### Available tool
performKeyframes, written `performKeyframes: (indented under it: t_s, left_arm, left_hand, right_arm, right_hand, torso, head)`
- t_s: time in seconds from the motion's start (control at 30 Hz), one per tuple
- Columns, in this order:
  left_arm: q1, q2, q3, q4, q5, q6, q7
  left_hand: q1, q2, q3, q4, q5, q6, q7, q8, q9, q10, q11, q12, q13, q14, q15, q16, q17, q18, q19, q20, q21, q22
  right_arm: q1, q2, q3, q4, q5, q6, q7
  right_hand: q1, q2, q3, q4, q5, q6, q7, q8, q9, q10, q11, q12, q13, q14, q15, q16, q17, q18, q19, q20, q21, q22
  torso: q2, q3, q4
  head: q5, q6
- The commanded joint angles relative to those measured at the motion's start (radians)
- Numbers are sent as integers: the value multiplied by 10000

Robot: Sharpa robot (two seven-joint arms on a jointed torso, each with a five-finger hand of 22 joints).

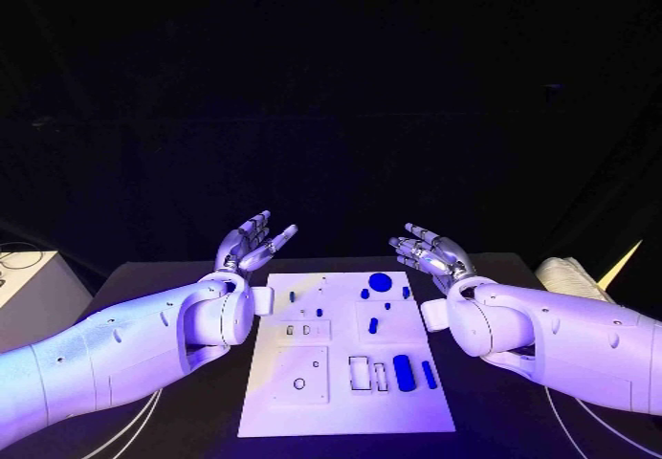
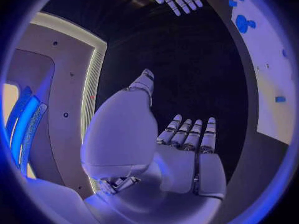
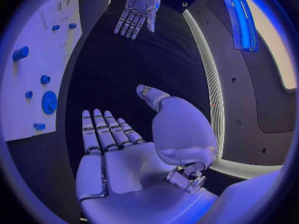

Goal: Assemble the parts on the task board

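The white task board [image 1: 345,406] lies in the middle of the black table, with several small blue parts on it: a round disc [image 1: 380,281] at its far end, a long peg [image 1: 403,372] and a thin bar [image 1: 430,374] near the front right. My left hand [image 1: 253,243] is raised above the board's far left corner, fingers spread, holding nothing. My right hand [image 1: 430,251] is raised above the far right corner, also spread and empty. The left wrist view has the left hand [image 2: 187,149] raised in the air, the board [image 2: 271,84] at the right edge. The right wrist view has the right hand [image 3: 115,144], the board [image 3: 37,104] and the left hand [image 3: 138,10].
A white box [image 1: 28,287] stands at the table's left edge. A pale ribbed object [image 1: 573,277] lies at the right edge. Rectangular recesses [image 1: 365,373] and a square plate [image 1: 303,375] with a ring mark the board's near half.
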Motion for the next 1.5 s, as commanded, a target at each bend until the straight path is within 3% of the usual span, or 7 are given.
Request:
performKeyframes:
  t_s: [0.03, 0.3, 0.37, 0.53, 0.97, 1.4, 1.5]
  left_arm:
    - [48, 63, -6, -122, 321, 1119, 480]
    - [59, -518, 0, 393, 219, 1604, 432]
    - [66, -627, 8, 514, 119, 1684, 445]
    - [98, -892, 30, 858, -183, 1878, 384]
    - [241, -1681, 142, 2132, -462, 2232, 131]
    - [319, -2493, 292, 3430, -482, 2777, -79]
    - [334, -2583, 331, 3594, -486, 2828, -104]
  left_hand:
    - [505, 51, 129, 132, 38, 250, 722, 114, 81, 246, 82, 73, 38, 188, 274, 110, 69, 268, 216, 197, 136, 51]
    - [581, 585, 601, 72, 18, 1249, 1037, 549, 422, 1720, 458, 284, 173, 2121, 625, 649, 568, 287, 1971, 311, 918, 361]
    - [638, 845, 837, -45, 2, 3014, 1174, 1327, 963, 5014, 802, 1051, 526, 5032, 256, 1584, 1303, 554, 4200, 267, 1928, 751]
    - [752, 896, 1131, -366, 14, 4807, 1040, 2096, 1413, 6817, 394, 1494, 540, 6377, -196, 2269, 1590, 1024, 5324, 226, 2547, 956]
    - [619, 537, 2012, -844, 14, 5460, 784, 2109, 1302, 8132, 1, 1424, 429, 7972, -741, 3444, 2403, 1053, 6611, -309, 3813, 1535]
    - [-5, 233, 2534, -1329, 12, 5572, 727, 2013, 1248, 8319, -84, 1158, 440, 8054, -934, 5118, 3508, 1019, 6824, -626, 5470, 2517]
    - [-107, 219, 2633, -1447, 12, 5574, 724, 1997, 1245, 8304, -84, 1103, 440, 7969, -948, 5447, 3701, 1015, 6747, -653, 5831, 2747]
  right_arm:
    - [129, 42, -120, -141, -448, 1586, -555]
    - [359, -108, -194, -539, -2888, 1114, -927]
    - [415, -120, -187, -612, -3626, 1020, -980]
    - [580, -92, -161, -861, -5557, 809, -1217]
    - [1098, 111, -113, -1368, -9766, 1284, -2431]
    - [1521, 308, -89, -1516, -13623, 2412, -4033]
    - [1552, 397, -89, -1544, -14183, 2632, -4288]
  right_hand:
    - [783, -14, 278, -354, -79, 830, 1528, 260, 154, 929, 50, 114, 77, 924, 43, 203, 115, 229, 765, 63, 229, 113]
    - [1800, -230, 365, -956, -475, 4116, 1244, 1280, 779, 4902, -298, 575, 267, 4562, -418, 1066, 589, 705, 3731, 38, 1001, 404]
    - [1954, -282, 449, -1019, -509, 4977, 1165, 1513, 916, 5375, -421, 580, 248, 5045, -585, 1232, 645, 838, 4430, -16, 1314, 493]
    - [2167, -478, 693, -1058, -562, 6179, 905, 1766, 1051, 6515, -749, 547, 233, 6251, -1018, 1627, 818, 842, 5699, -466, 1882, 644]
    - [2712, -565, -230, -1420, -694, 7374, 403, 1640, 1188, 8066, -1386, 260, 258, 9025, -1976, 2879, 2328, 764, 7025, -1684, 5202, 2730]
    - [2118, -1158, 402, -1142, -1030, 7602, 252, 1206, 1438, 7773, -1512, 259, 296, 10313, -2231, 6481, 5506, 828, 7741, -1907, 7575, 4491]
    - [1963, -1368, 468, -977, -1125, 7544, 236, 1146, 1540, 7558, -1511, 261, 298, 10620, -2191, 8815, 7623, 455, 8857, -1880, 9454, 6946]
  torso:
    - [-1, -1, -3]
    - [318, -57, 50]
    - [363, -53, 64]
    - [512, -53, 102]
    - [1070, -144, 364]
    - [1578, -275, 534]
    - [1675, -307, 582]
  head:
    - [1, -2]
    - [-136, -154]
    - [-160, -170]
    - [-218, -120]
    - [-522, 30]
    - [-818, 160]
    - [-885, 160]
